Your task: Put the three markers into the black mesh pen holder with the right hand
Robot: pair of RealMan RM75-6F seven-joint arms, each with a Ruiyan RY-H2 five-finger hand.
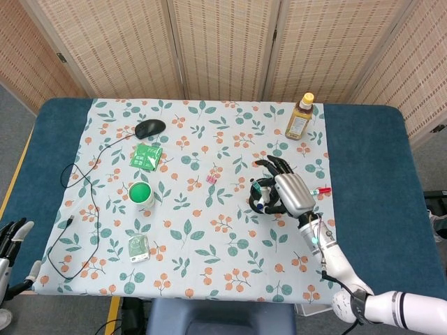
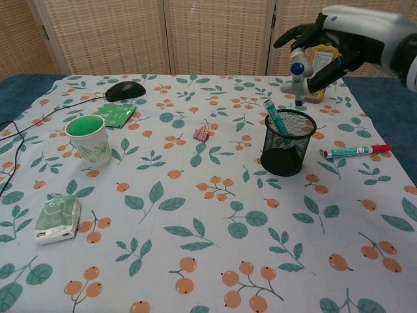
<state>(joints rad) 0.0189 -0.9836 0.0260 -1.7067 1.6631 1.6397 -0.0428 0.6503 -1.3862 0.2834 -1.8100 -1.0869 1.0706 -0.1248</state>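
Note:
My right hand (image 2: 339, 45) hovers above the black mesh pen holder (image 2: 287, 143) and pinches a blue-capped marker (image 2: 297, 81) nearly upright, its lower end just over the rim. In the head view the right hand (image 1: 288, 190) covers part of the pen holder (image 1: 260, 201). One green marker (image 2: 275, 118) stands inside the holder, leaning left. A marker with a red cap (image 2: 356, 151) lies on the cloth to the right of the holder; its red end (image 1: 321, 190) shows beside the hand. My left hand (image 1: 12, 241) hangs at the table's near left corner, fingers apart, holding nothing.
An amber bottle (image 1: 299, 116) stands behind the holder, partly hidden by the hand in the chest view. A pink binder clip (image 2: 201, 134), a paper cup with green inside (image 2: 89, 137), a green packet (image 2: 114, 114), a black mouse (image 2: 125, 90) with its cable and a wrapped packet (image 2: 57, 217) lie to the left.

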